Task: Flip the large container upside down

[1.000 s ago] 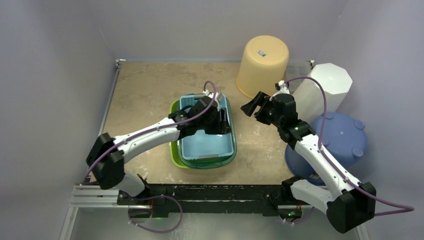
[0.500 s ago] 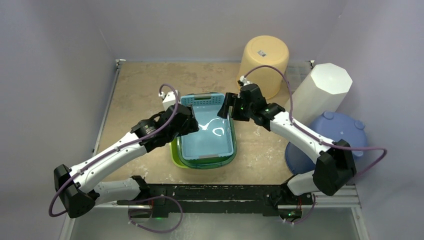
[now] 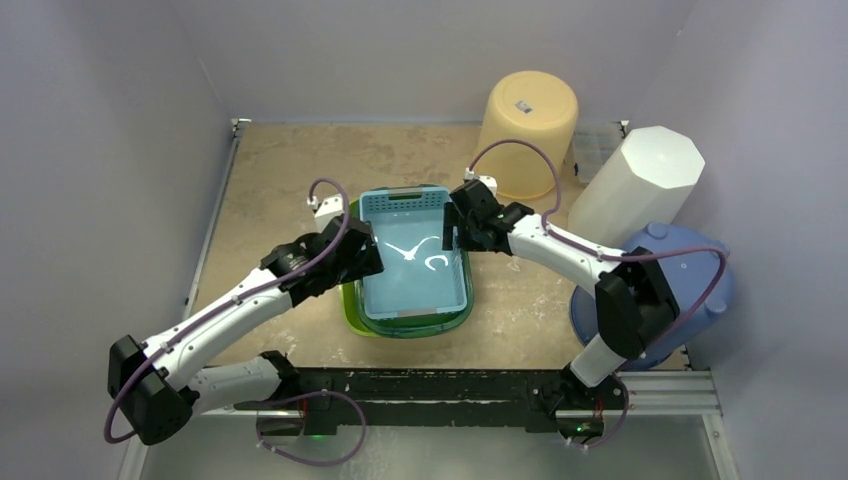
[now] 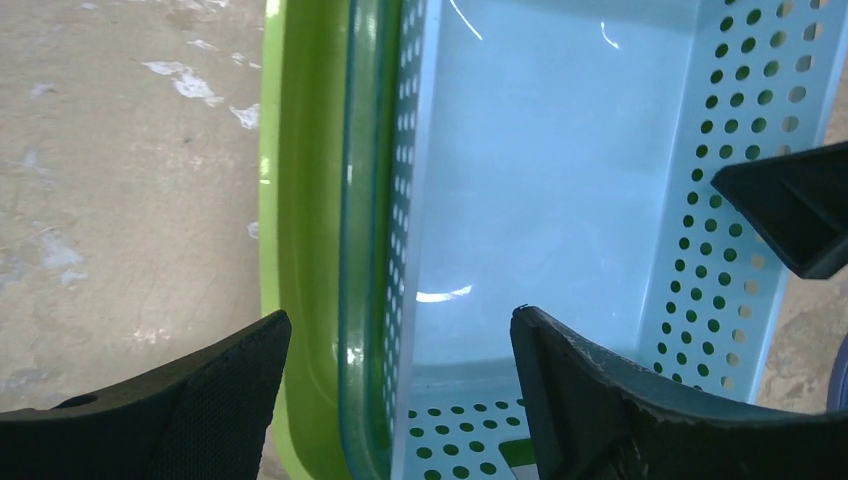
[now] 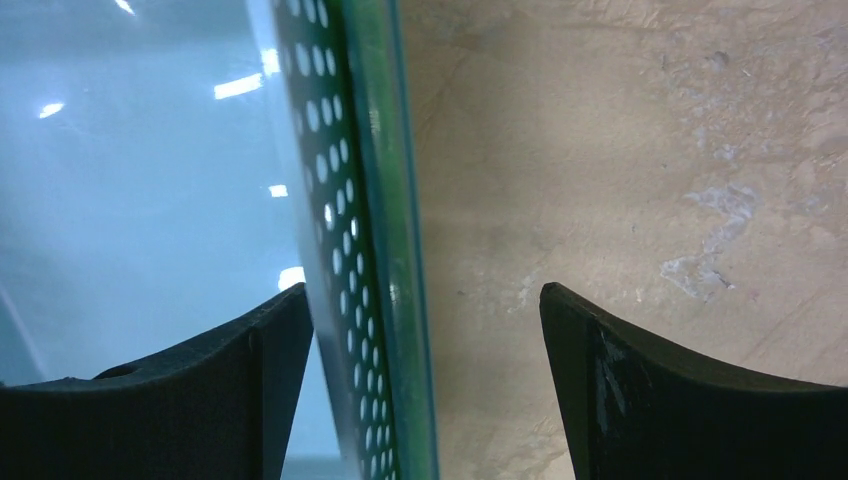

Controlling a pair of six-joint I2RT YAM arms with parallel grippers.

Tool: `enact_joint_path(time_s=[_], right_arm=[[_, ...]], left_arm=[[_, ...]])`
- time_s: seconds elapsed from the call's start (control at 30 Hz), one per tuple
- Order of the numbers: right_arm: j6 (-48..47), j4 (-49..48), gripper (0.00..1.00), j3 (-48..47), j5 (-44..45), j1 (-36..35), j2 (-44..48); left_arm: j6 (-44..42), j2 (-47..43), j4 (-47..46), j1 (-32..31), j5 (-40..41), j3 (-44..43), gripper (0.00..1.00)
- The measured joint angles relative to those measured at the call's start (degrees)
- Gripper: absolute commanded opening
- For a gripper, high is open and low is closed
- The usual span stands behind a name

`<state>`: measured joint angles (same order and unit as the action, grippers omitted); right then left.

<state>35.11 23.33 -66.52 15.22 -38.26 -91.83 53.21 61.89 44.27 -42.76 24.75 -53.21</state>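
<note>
Pale-blue perforated plastic: the basket sits nested inside a teal tub and a lime-green tub. The stack lies mid-worktop, a little toward the near edge. I take the stack, or its outer tub, to be the large container. The left gripper, jaws apart, straddles all three left walls. Farther back the right gripper, likewise spread and holding nothing, straddles the right wall and teal rim. To flip it well, both should sink deeper, pinch opposite walls firmly, then lift and roll in step so the layers don't separate.
</note>
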Motion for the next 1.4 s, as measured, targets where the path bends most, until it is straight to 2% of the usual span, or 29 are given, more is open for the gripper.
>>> enact_joint_path(time_s=[0.17,0.33,0.4,0.63,0.93,1.1,1.2,1.4], right_arm=[[0.9,0.0,0.78,1.2,2.2,0.3,-0.6],[4.5,-2.4,0.72,6.3,1.9,2.1,3.3],[6.4,-2.7,0.71,8.8,1.9,3.5,5.8],[10.7,-3.9,0.73,14.3,1.5,5.0,13.1],[10.7,-3.6,0.75,14.1,0.7,4.9,15.5],[9.9,-3.5,0.74,13.3,-0.5,4.9,17.4],[9.7,-3.6,0.72,12.9,-1.4,4.9,19.7],[9.4,-3.9,0.62,12.7,-3.0,4.9,21.1]], left_arm=[[-2.0,2.9,-3.0,0.0,-4.6,0.0,0.78],[-3.9,5.1,-6.4,0.0,-9.4,0.0,0.75],[-4.5,5.9,-7.8,0.0,-10.7,0.0,0.71],[-6.6,12.5,-11.3,0.0,-14.3,-1.4,0.46],[-9.1,15.5,-11.9,0.0,-15.3,-4.5,0.25],[-9.4,15.5,-11.7,0.0,-15.2,-4.5,0.06],[-9.3,15.5,-11.8,0.0,-15.2,-4.5,0.00],[-8.6,15.4,-12.2,0.0,-15.4,-4.2,0.00]])
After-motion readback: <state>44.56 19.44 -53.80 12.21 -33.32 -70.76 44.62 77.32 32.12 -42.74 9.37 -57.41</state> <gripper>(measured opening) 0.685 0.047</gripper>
